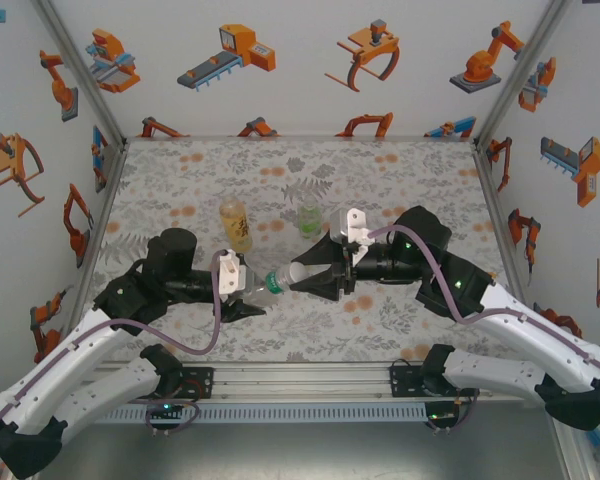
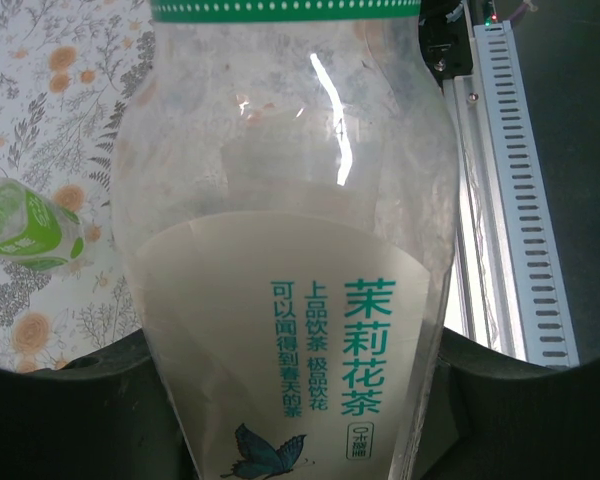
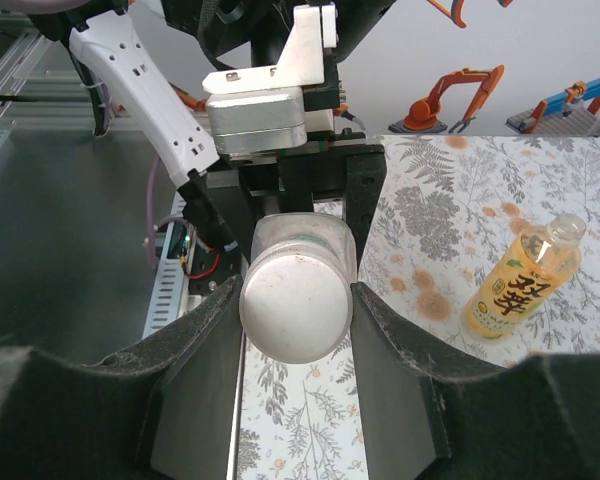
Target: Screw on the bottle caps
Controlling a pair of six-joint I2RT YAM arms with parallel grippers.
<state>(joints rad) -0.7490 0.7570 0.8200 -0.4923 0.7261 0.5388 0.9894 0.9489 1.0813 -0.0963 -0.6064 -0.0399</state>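
My left gripper [image 1: 250, 297] is shut on the clear bottle with the green-lettered label [image 1: 277, 280], holding it tilted above the table. In the left wrist view this bottle [image 2: 290, 300] stands between the dark fingers [image 2: 70, 410]. My right gripper [image 1: 310, 278] meets it from the right, shut on a white cap [image 3: 295, 300] at the bottle's end, one pad on each side of the cap. The amber bottle [image 1: 236, 225] [image 3: 520, 285] stands upright behind the left gripper. The squat green-tinted bottle [image 1: 309, 220] [image 2: 25, 228] stands beside it.
The floral table cover [image 1: 400, 180] stretches back to white walls with robot pictures. An aluminium rail [image 1: 300, 380] [image 2: 500, 200] runs along the near edge. The left arm's wrist block [image 3: 265, 110] faces the right gripper closely.
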